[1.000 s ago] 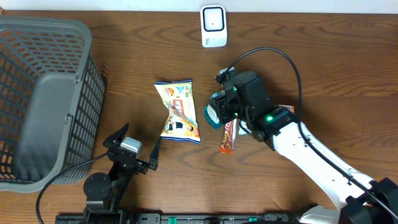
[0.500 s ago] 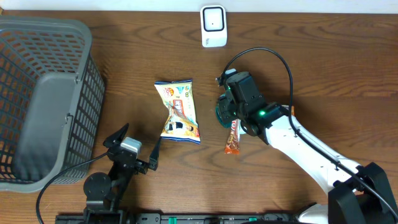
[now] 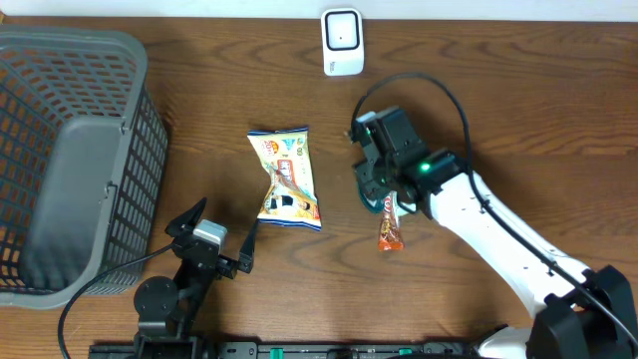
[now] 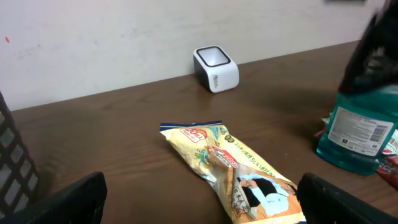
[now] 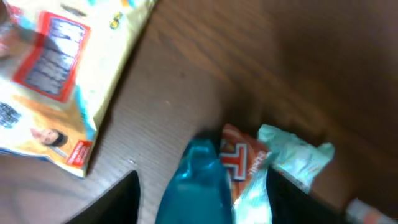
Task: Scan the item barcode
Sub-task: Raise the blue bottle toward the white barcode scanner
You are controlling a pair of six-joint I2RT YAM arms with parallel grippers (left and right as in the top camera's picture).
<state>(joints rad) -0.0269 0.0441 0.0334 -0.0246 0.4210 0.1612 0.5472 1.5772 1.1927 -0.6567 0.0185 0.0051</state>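
Scan not done: teal bottle [image 4: 357, 134] stands on table [image 3: 518, 110] at 6 o'clock of scanner [image 3: 341, 42], well apart; R gripper [image 5: 202, 193] part-open round it, unclamped; L gripper [image 4: 205, 205] wide open, empty.

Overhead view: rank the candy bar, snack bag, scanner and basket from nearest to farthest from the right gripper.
From the right gripper:
1. Candy bar, just beside it, toward the robot's side of the table.
2. Snack bag, to its left, mid-table.
3. Scanner, at the far table edge.
4. Basket, at the far left.
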